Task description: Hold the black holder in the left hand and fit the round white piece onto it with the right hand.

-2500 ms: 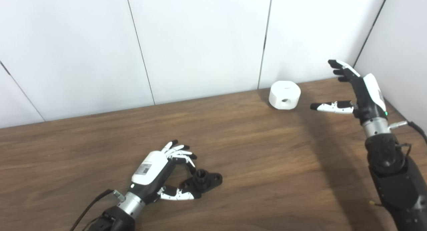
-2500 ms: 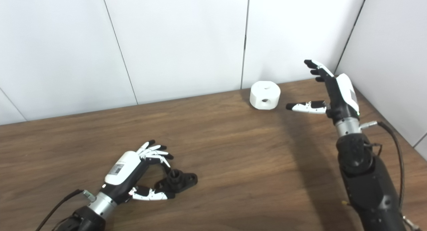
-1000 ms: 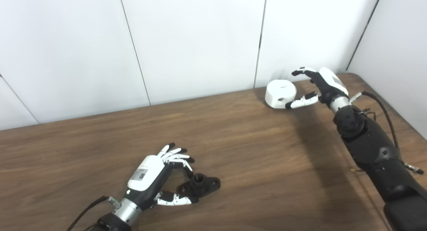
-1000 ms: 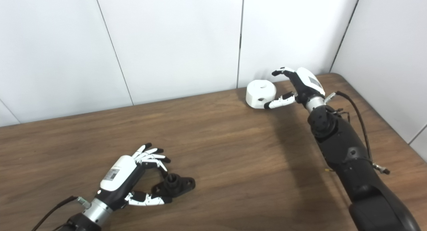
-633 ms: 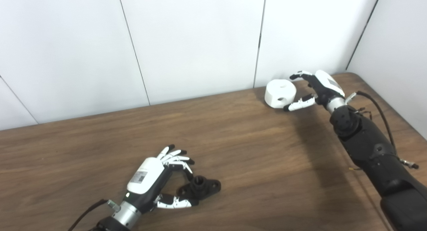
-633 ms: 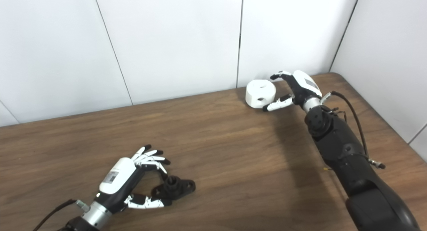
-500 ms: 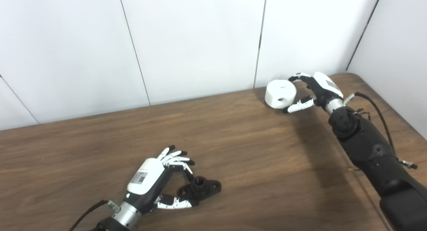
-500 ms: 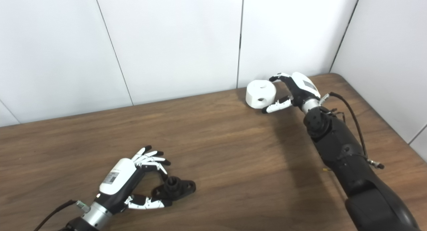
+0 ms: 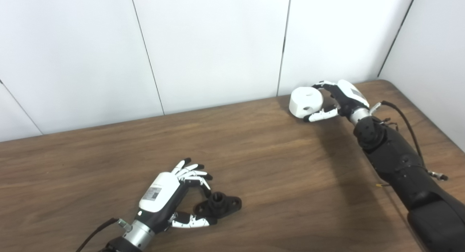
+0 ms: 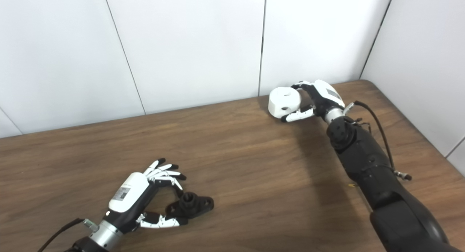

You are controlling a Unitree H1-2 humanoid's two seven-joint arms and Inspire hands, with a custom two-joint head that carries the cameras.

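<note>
The black holder (image 9: 219, 204) lies flat on the wooden table (image 9: 276, 179) near the front left, its short tube pointing up. My left hand (image 9: 168, 195) is partly closed around its left end, with the thumb (image 9: 190, 222) along the holder's near edge and the fingers (image 9: 194, 174) arched above its far side. The round white piece (image 9: 306, 102), a thick disc with a hole in its top and one in its side, stands on the table at the back right. My right hand (image 9: 339, 98) is cupped around its right side, fingers over the far top rim and thumb at the near base. The piece still sits on the table.
White wall panels (image 9: 218, 44) close off the table at the back and on the right. The table's rounded back right corner (image 9: 387, 83) lies just behind my right hand. A cable (image 9: 407, 117) loops off the right forearm.
My right hand came down from mid-air and slid left until it curled around the white piece. The left hand and black holder have stayed put. The camera tilted slightly after the earliest frames.
</note>
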